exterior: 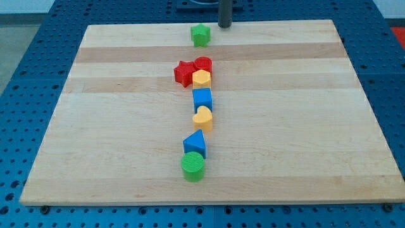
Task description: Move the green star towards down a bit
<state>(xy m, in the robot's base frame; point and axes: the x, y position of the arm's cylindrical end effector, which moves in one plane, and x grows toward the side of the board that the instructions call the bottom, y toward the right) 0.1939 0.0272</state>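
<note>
The green star [200, 35] lies near the top edge of the wooden board [114, 126], a little left of the view's middle. My tip [224, 26] is at the board's top edge, just to the right of the green star and slightly above it, with a small gap between them. The rod rises out of the view's top.
Below the star a column of blocks runs down the board: a red star [183, 73], a red cylinder [203, 64], a yellow hexagon [201, 79], a blue cube [202, 99], a yellow heart [202, 118], a blue triangle [195, 144], a green cylinder [193, 166].
</note>
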